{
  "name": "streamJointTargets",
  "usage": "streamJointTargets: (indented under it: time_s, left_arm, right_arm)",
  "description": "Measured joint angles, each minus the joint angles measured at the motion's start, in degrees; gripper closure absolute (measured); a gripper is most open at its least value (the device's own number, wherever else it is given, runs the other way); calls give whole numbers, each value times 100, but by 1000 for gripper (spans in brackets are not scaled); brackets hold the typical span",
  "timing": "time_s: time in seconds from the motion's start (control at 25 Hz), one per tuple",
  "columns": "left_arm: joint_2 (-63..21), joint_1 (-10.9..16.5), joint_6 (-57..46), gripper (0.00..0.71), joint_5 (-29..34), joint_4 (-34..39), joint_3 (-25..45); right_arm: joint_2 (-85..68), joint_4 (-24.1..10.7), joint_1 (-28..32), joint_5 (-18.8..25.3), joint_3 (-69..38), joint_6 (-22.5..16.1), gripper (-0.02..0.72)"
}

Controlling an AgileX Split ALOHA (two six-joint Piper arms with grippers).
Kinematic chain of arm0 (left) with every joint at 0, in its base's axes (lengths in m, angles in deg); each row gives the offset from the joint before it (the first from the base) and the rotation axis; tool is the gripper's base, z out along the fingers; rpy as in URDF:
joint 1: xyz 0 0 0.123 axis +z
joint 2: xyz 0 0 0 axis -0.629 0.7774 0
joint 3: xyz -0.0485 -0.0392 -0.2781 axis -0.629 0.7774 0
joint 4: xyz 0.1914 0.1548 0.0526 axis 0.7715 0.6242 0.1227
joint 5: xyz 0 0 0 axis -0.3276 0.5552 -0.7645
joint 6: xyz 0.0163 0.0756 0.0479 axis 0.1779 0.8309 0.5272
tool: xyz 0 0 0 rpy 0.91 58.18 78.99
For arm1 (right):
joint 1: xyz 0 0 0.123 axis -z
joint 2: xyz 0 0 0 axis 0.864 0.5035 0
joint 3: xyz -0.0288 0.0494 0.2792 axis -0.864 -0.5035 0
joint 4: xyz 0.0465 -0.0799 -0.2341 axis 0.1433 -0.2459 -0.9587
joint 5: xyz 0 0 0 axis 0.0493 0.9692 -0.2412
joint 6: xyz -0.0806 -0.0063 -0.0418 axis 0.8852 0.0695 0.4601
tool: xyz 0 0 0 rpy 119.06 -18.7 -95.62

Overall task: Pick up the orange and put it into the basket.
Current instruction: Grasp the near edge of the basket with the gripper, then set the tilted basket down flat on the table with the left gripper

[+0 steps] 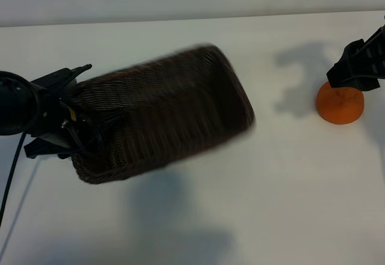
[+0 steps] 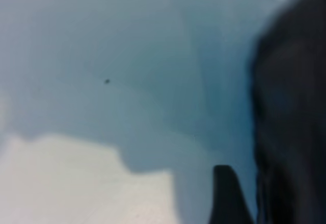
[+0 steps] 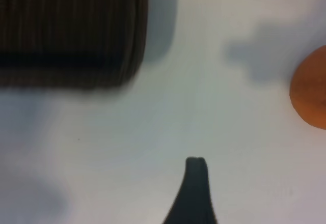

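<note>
Left tool (image 1: 71,129): sitting at the basket's (image 1: 174,108) 9 o'clock end, fingers straddling the rim there; they seem to be pinching the wicker wall, though whether the grip is firm I cannot tell.
Basket: swinging round on the counter (image 1: 252,211), its far end turned toward 2 o'clock and blurred, a shadow lying beneath it, which suggests it is being turned by its left end.
Right tool (image 1: 355,66): hanging spread at 3 o'clock, well above the orange (image 1: 340,103), holding nothing.
Orange: resting on the counter at 3 o'clock, well apart from the basket, not yet picked up.
Why so: the left arm is likely bringing the basket nearer or steadying it as a target, while the right waits wide enough to drop over the fruit.
Next: the right tool needs to be lowering around the orange before closing.
</note>
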Motion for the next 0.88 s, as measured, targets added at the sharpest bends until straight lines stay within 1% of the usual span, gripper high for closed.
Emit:
streamJointTargets:
  time_s: [0.12, 0.6, 0.88]
  left_arm:
    - [0, -5, 82, 311, 6, 17, 0]
    - [-63, -5, 116, 312, 69, 17, 0]
    - [-582, 15, 222, 312, 151, 17, 12]
  right_arm:
    - [0, 0, 0, 0, 0, 0, 110]
    - [0, 0, 0, 5, 0, 0, 110]
    - [0, 0, 0, 5, 0, 0, 110]
